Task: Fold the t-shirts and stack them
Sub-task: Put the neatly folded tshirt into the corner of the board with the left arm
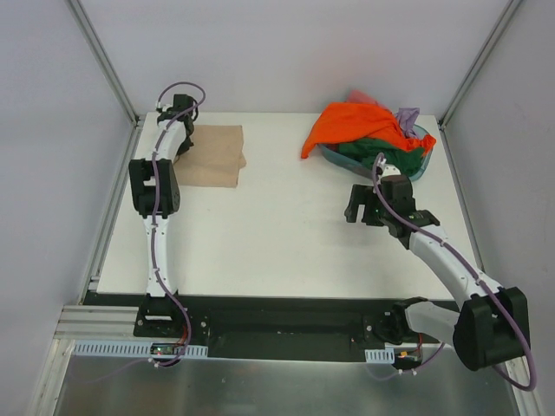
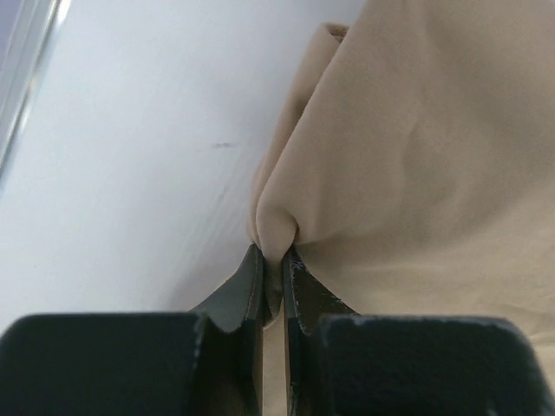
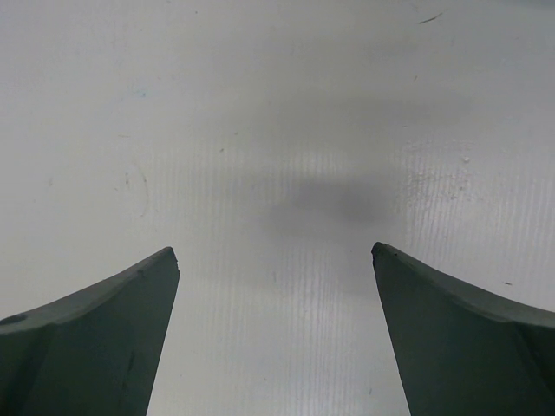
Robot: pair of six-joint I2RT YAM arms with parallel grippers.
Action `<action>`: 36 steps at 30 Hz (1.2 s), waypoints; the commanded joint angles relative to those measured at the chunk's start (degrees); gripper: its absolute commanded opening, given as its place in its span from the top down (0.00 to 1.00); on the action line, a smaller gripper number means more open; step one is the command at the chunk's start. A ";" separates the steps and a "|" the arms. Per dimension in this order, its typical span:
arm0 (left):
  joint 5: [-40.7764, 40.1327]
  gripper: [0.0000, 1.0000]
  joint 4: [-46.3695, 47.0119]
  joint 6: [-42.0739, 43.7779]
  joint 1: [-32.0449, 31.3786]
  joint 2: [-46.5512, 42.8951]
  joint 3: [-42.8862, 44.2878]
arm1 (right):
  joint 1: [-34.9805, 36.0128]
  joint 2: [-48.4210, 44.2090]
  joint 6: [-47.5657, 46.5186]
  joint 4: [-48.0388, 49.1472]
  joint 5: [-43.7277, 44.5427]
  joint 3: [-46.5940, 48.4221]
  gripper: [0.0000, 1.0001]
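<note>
A tan-beige t-shirt (image 1: 214, 154) lies folded flat at the table's far left. My left gripper (image 1: 186, 149) sits at its left edge; in the left wrist view the gripper (image 2: 276, 256) is shut on a pinched fold of the tan cloth (image 2: 416, 130). A bright orange t-shirt (image 1: 351, 126) is heaped over a dark green one (image 1: 381, 152) at the far right, with a lilac one (image 1: 408, 114) and a bit of pinkish red one (image 1: 357, 94) behind. My right gripper (image 1: 355, 208) hovers in front of that heap, open (image 3: 276, 256) over bare table.
The heap rests in a teal translucent basin (image 1: 423, 161) near the far right corner. Metal frame posts (image 1: 104, 61) rise at both back corners. White table (image 1: 277, 225) stretches between the two arms.
</note>
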 commanded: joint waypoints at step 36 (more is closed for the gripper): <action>-9.37 0.01 1.41 -2.65 -4.66 -20.86 -4.22 | -1.17 0.48 3.34 0.49 -4.58 0.19 0.04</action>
